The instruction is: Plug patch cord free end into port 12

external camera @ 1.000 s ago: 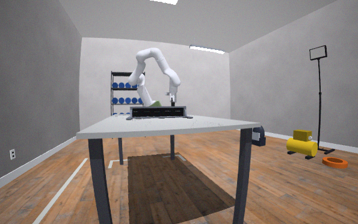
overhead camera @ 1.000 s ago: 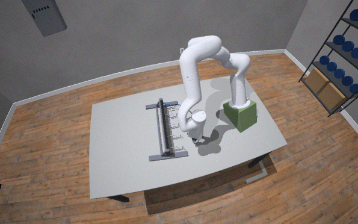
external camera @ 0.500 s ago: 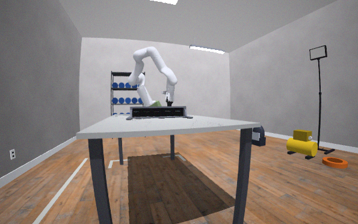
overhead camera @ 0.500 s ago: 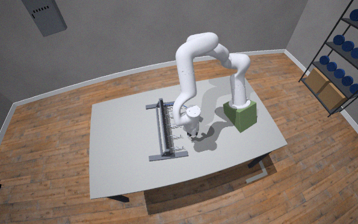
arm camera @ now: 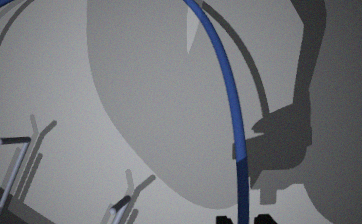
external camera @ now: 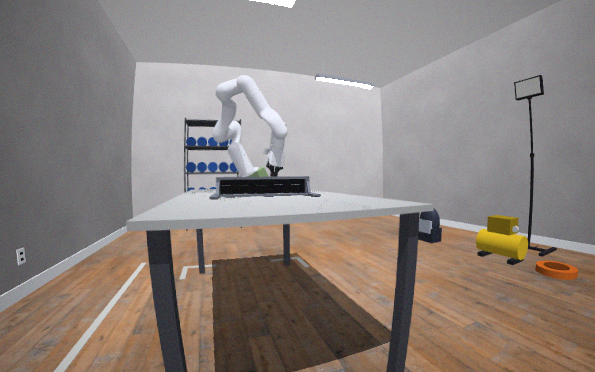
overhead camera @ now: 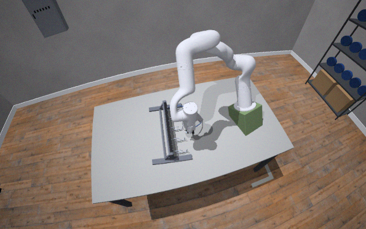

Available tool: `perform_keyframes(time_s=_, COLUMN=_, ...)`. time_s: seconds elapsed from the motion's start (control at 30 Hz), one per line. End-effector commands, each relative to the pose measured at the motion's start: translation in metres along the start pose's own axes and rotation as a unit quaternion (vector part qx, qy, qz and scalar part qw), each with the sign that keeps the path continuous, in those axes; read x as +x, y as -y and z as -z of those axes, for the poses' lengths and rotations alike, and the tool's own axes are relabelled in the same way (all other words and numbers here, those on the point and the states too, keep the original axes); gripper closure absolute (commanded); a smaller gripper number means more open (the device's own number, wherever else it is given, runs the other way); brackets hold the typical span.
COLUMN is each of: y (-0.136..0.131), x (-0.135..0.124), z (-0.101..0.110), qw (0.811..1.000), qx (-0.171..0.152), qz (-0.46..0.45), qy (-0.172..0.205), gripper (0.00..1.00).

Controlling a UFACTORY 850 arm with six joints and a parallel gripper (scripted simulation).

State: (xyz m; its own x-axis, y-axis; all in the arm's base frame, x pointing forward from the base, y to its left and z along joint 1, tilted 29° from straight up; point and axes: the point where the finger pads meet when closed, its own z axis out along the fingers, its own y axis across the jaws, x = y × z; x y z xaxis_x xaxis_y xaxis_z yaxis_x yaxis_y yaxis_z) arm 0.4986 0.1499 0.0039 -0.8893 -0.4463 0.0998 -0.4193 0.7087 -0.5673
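Note:
The grey free-standing rack stands upright on the table, and its back shows as a dark strip in the exterior view. My gripper hangs just above the table on the side of the rack that faces the arm's base. It is shut on the free end of the blue patch cord. The cord arcs up from between the fingertips and away to the upper left. The plug itself is hidden between the fingers. Its latch side cannot be seen.
Several short grey metal prongs stick out of the rack towards my gripper. The arm stands on a green pedestal on the grey table. A shelf with blue items stands by the wall.

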Motion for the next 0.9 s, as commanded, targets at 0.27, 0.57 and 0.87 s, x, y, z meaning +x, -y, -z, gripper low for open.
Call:
perform_keyframes(time_s=0.27, y=0.045, x=-0.006, z=0.005, qw=0.991, qx=0.012, qz=-0.132, qy=-0.009, gripper=1.0)
perform_keyframes(time_s=0.57, y=0.069, x=-0.008, z=0.006, qw=0.98, qx=0.017, qz=-0.199, qy=-0.015, gripper=1.0)
perform_keyframes(time_s=0.87, y=0.078, x=-0.009, z=0.007, qw=0.974, qx=0.02, qz=-0.225, qy=-0.017, gripper=1.0)
